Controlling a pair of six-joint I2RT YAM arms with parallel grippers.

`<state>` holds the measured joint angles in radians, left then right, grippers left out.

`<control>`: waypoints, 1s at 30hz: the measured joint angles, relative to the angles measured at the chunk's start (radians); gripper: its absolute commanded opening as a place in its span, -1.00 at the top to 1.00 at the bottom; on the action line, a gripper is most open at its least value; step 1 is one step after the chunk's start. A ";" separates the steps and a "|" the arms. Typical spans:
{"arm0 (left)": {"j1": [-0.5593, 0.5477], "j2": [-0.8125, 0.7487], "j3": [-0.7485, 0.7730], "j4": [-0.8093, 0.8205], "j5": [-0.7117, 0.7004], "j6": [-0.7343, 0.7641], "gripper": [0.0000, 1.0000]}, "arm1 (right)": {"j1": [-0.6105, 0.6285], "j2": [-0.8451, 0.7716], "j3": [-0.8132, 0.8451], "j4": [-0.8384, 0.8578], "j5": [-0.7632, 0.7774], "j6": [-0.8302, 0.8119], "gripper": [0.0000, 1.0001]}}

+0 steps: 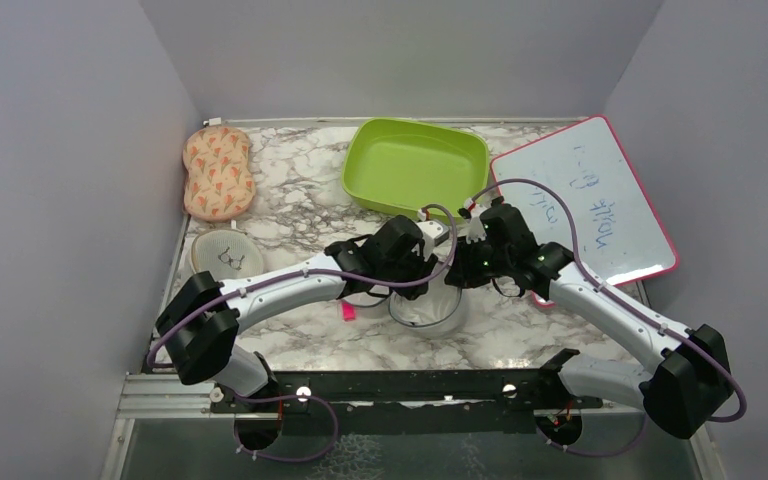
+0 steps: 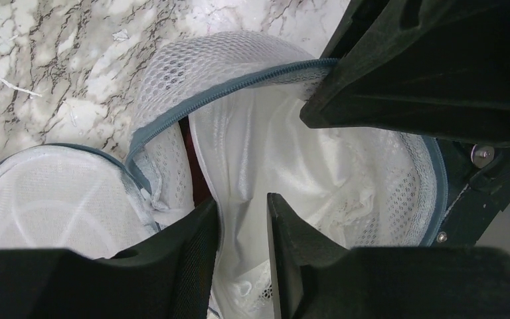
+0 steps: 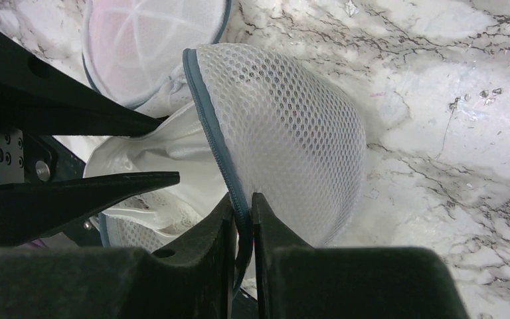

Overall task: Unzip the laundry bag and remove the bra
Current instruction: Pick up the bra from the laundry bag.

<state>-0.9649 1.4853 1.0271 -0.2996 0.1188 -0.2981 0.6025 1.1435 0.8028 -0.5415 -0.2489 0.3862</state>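
The laundry bag (image 3: 285, 126), a white mesh clamshell with a grey-blue zip rim (image 3: 211, 123), lies unzipped between the two arms at the table's near middle (image 1: 425, 310). Its other half (image 2: 46, 193) lies flat beside it. My right gripper (image 3: 241, 199) is shut on the zip rim of the raised half and holds it up. The white satin and lace bra (image 2: 265, 153) sits in the opening. My left gripper (image 2: 242, 203) reaches into the bag, and its fingers are still part open around a fold of the bra's white fabric.
A lime green tray (image 1: 415, 165) stands at the back centre, with a pink-framed whiteboard (image 1: 590, 200) to its right. A beige mesh round case (image 1: 226, 255) and an orange-patterned pad (image 1: 218, 172) lie at the left. A small pink piece (image 1: 348, 311) lies beside the bag.
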 measured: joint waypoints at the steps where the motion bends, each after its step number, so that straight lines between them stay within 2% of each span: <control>1: -0.002 0.000 0.000 0.000 0.000 0.000 0.52 | 0.000 0.000 0.000 0.001 0.000 0.000 0.76; 5: -0.005 0.002 0.000 0.000 -0.004 -0.002 0.39 | 0.000 0.004 0.000 0.004 -0.004 -0.004 0.76; 9: -0.006 0.026 0.000 0.001 -0.021 0.004 0.40 | 0.000 0.008 0.000 0.004 -0.008 -0.010 0.76; 18: -0.006 0.070 0.000 0.003 -0.040 0.005 0.89 | 0.000 0.009 0.000 0.011 -0.014 -0.018 0.76; 20: -0.007 0.049 0.000 0.002 -0.038 -0.002 1.00 | 0.000 0.009 0.000 0.015 -0.014 -0.018 0.76; 30: -0.011 -0.220 -0.132 0.066 0.028 -0.010 1.00 | 0.000 0.009 0.000 0.040 0.046 -0.002 0.84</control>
<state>-0.9756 1.2655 0.8955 -0.2333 0.1467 -0.3080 0.6025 1.1522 0.8032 -0.5011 -0.2031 0.3843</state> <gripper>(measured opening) 0.014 0.101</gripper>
